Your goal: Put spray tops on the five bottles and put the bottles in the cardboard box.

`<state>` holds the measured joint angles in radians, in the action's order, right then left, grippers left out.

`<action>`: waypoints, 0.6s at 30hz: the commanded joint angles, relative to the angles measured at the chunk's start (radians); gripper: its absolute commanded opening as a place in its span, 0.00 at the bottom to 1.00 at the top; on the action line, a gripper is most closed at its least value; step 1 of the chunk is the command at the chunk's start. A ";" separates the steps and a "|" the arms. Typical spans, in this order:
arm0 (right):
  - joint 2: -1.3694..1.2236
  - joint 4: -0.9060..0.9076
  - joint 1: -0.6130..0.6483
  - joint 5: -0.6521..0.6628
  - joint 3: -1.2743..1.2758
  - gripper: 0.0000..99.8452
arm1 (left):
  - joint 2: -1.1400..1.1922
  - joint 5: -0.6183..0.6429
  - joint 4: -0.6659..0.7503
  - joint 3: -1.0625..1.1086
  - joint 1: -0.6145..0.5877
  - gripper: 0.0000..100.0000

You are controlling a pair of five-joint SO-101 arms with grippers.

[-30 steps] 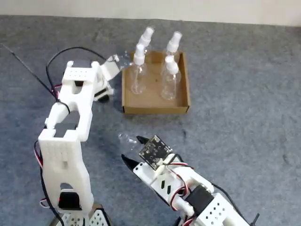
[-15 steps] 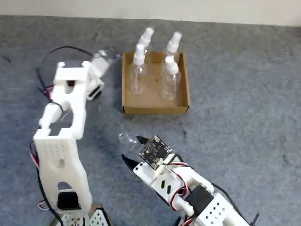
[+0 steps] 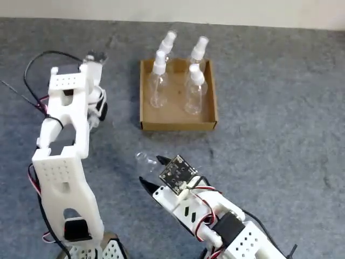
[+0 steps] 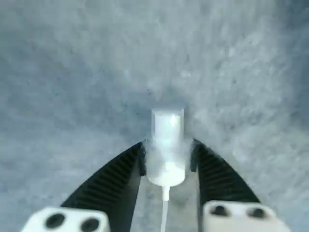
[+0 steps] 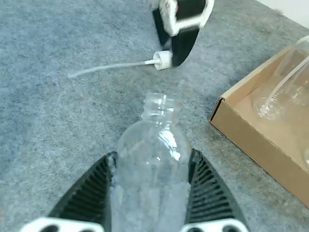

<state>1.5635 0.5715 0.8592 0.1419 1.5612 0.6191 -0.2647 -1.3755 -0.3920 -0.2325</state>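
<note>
Left hand (image 4: pixel 168 146): opening around spray top (image 4: pixel 167 126), dip tube trailing back between fingers; positioned above worktop (image 3: pixel 280 140), beside cardboard box (image 3: pixel 178 125). Right hand (image 5: pixel 152 157): clamped around uncapped bottle (image 5: pixel 153 140), located near box front. Four capped bottles (image 3: pixel 158 81) seated in box.

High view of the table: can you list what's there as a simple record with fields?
cardboard box: holds four bottles, standing, spray tops on
fifth bottle: no top, held by the right gripper
spray top: loose, tube attached, resting between the left gripper's fingers
surface: grey mat
</note>
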 commanded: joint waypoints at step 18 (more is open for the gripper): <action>0.015 0.004 -0.012 -0.002 -0.008 0.00 | 0.108 -0.288 -0.035 -0.162 -0.015 0.14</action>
<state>1.5635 0.5715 0.8592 0.1419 1.5612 0.7296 -0.5347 -1.4001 -0.5132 -0.2340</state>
